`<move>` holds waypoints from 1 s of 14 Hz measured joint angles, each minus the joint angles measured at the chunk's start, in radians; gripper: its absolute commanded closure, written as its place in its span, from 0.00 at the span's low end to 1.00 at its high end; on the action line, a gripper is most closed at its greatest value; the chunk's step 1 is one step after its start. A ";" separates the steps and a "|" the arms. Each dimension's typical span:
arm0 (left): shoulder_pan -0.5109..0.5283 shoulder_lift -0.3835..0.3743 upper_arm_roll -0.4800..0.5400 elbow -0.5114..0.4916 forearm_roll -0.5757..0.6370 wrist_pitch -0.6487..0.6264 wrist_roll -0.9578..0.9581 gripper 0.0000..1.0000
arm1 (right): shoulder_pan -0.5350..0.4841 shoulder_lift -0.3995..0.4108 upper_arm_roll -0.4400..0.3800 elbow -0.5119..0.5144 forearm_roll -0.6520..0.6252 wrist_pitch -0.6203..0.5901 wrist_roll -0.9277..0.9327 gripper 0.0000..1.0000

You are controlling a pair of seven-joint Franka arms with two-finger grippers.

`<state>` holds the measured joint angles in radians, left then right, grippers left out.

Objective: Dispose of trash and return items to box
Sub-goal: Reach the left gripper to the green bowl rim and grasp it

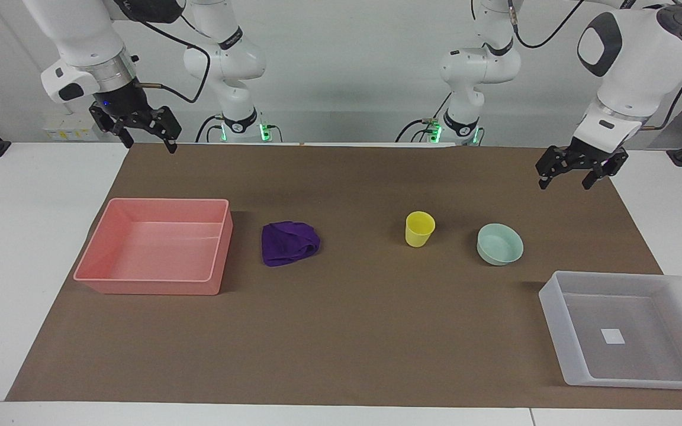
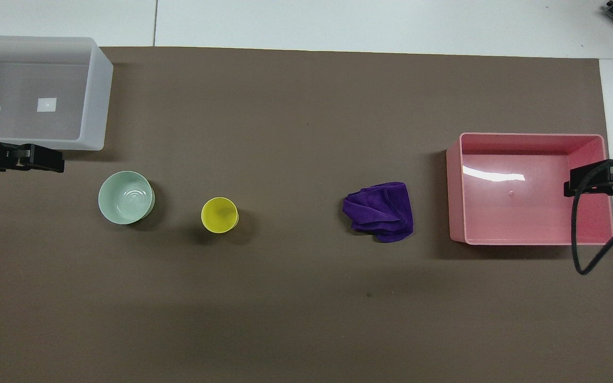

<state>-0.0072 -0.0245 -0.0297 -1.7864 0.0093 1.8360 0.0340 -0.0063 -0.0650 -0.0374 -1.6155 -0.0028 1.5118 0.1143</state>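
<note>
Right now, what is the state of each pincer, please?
Left pincer: open, holding nothing, up over the brown mat.
Right pincer: open, holding nothing.

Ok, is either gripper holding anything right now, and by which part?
Nothing is held. The left gripper and right gripper both hang open and empty above the brown mat.
</note>
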 measured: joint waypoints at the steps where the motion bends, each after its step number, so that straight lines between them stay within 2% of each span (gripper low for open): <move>1: 0.001 -0.001 0.001 -0.035 0.000 0.041 0.000 0.00 | 0.000 -0.003 0.000 -0.005 0.000 0.000 0.000 0.00; 7: 0.003 0.024 0.004 -0.259 0.000 0.339 0.000 0.00 | 0.001 -0.012 0.001 -0.021 0.000 0.003 0.000 0.00; 14: 0.003 0.098 0.004 -0.391 0.000 0.578 0.000 0.00 | 0.001 -0.017 0.001 -0.039 0.000 0.028 0.000 0.00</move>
<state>-0.0041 0.0737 -0.0254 -2.1776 0.0093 2.4138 0.0339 -0.0048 -0.0817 -0.0359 -1.6540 -0.0028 1.5394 0.1143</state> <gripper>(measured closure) 0.000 0.000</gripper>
